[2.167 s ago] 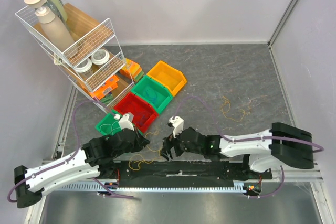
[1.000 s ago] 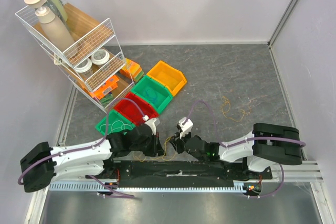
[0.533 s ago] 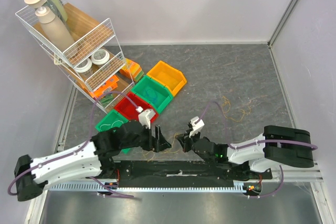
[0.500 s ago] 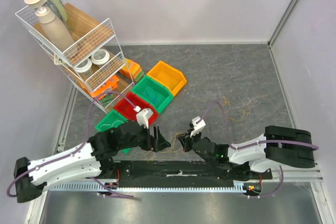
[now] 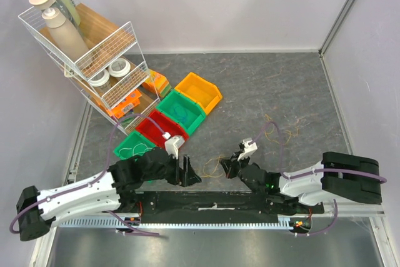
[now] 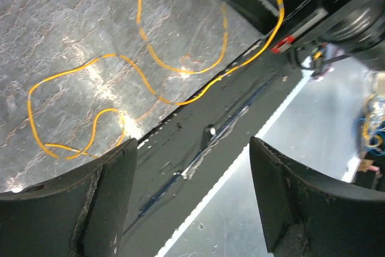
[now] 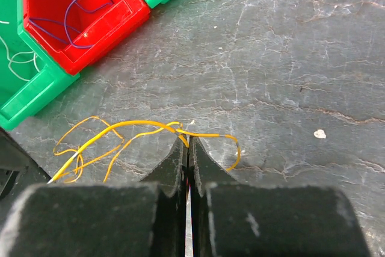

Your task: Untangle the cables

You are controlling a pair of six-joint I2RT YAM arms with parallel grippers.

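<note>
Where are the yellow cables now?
In the top view, the yellow cables lie between the left gripper and the right gripper, which pinches one strand.

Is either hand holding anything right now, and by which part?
The right hand is shut on a yellow cable, pinching it partway along its length. The left hand is open, holding nothing.

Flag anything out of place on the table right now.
Two things. The yellow cables, pinched in the right gripper, trail over the grey table top between the grippers. A separate clump of loose strands lies apart from them, farther right and back.
</note>
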